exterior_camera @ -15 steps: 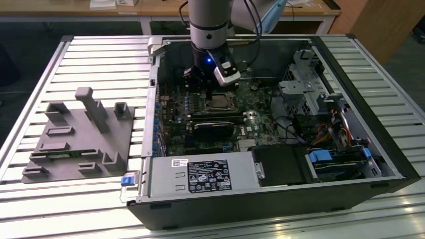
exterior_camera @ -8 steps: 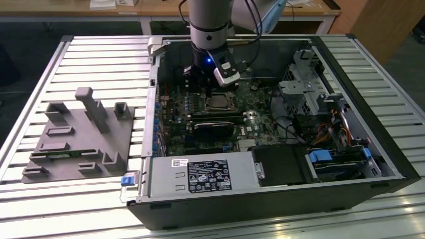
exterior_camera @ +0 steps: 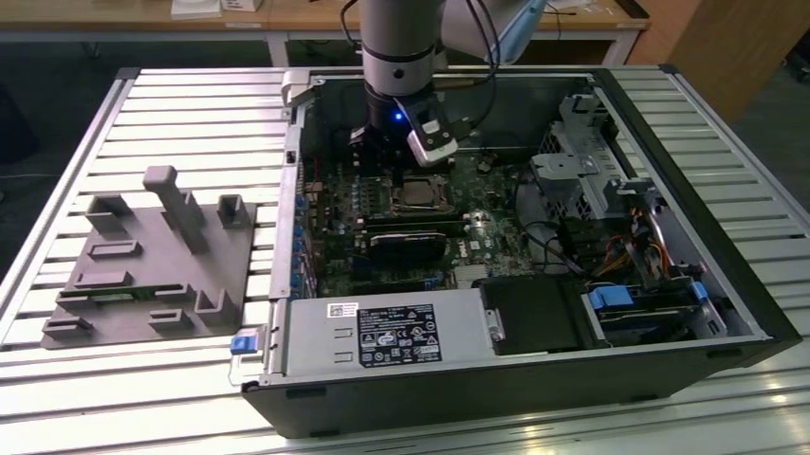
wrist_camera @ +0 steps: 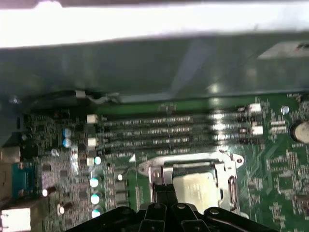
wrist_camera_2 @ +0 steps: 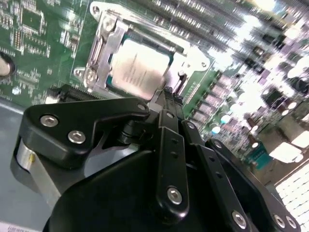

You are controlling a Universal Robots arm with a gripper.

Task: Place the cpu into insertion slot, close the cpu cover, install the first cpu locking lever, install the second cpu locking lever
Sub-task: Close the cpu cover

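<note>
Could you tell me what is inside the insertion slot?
The cpu lies inside, visible through the window of the cpu cover. The gripper hides one edge; nothing beneath the cpu can be seen.

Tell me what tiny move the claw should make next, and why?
The thin silvery metal frame lies closed over the pale silvery square chip, and the shut black claw has its tip right at the frame's edge. So I'd guess: press down gently there, probably to help lock it.

Cpu [wrist_camera_2: 139, 67]: small pale silvery-tan square, lying flat in the insertion slot [exterior_camera: 435, 199] on the green board [wrist_camera_2: 43, 43]. Cpu cover [wrist_camera_2: 102, 46]: thin silvery frame, down flat around the chip, whose face shows through its window.
</note>
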